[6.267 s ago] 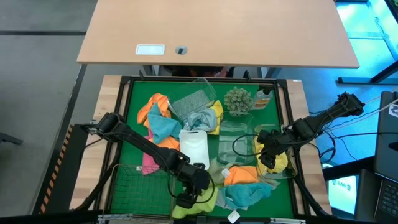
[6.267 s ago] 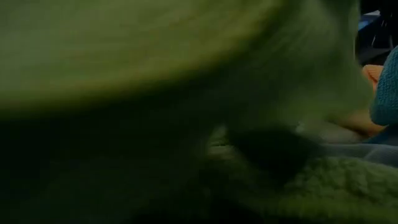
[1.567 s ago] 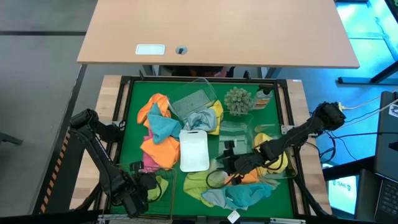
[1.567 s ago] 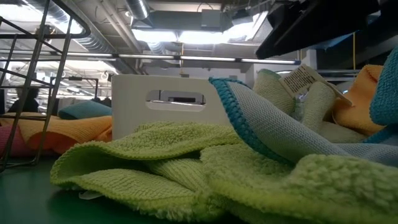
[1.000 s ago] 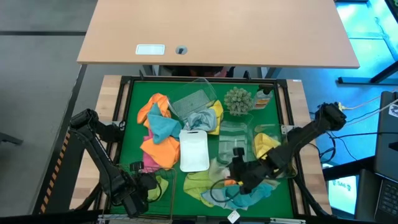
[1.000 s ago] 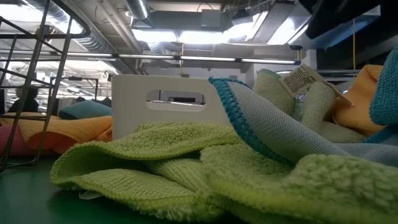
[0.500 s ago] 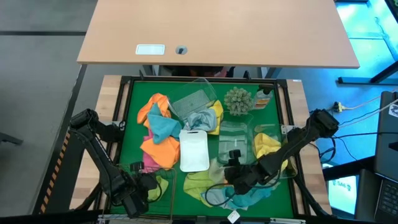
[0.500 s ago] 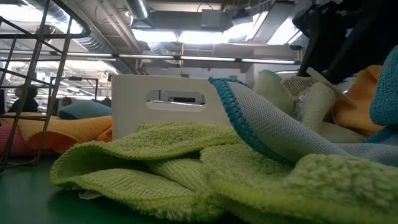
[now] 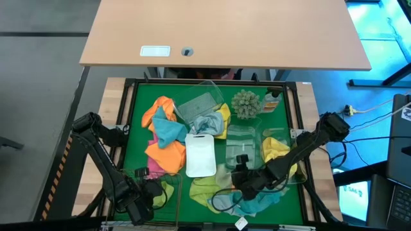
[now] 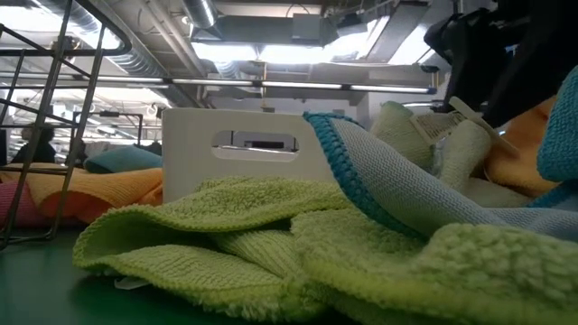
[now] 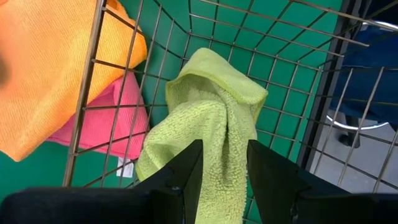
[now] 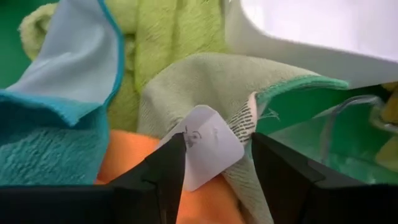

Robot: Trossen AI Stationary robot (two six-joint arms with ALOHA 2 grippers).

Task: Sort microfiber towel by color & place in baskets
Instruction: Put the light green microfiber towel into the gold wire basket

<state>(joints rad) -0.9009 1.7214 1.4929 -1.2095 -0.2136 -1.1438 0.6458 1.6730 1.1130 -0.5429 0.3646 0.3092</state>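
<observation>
My left gripper [image 11: 224,168] is low inside the dark wire-mesh basket [image 9: 122,179] at the near left, part open above a lime green towel [image 11: 211,106]. My right gripper [image 12: 217,168] stands open over the towel pile [image 9: 247,192] near the front edge. Its fingers stand on either side of the white tag [image 12: 214,146] of a pale green towel [image 12: 205,81]. That towel lies on an orange towel [image 12: 124,162], beside a teal one [image 12: 43,143] and a lime one [image 12: 174,31]. In the low view the right gripper [image 10: 488,63] hangs over the tag [image 10: 471,113]. My left gripper has the bunched lime towel below its two fingers [image 11: 189,168], in several layers. The towel's folded far end [image 11: 214,68] lies on the basket floor. The fingers are apart and grip nothing. My right gripper has the tag between its fingertips; whether they touch it cannot be told.
A white tray [image 9: 200,154] lies mid-table. Clear tubs stand behind it [image 9: 199,102] and to the right [image 9: 241,144], one holding a yellow towel [image 9: 276,151]. Orange and teal towels [image 9: 164,128] lie at the far left, a pink one [image 11: 118,118] beside the basket. A plant [image 9: 245,102] and bottle [image 9: 273,101] stand at the back.
My right gripper has come down over the towel pile and gone a little toward the table's left edge. The pale green towel's tag has tipped from facing the low camera to nearly edge-on.
</observation>
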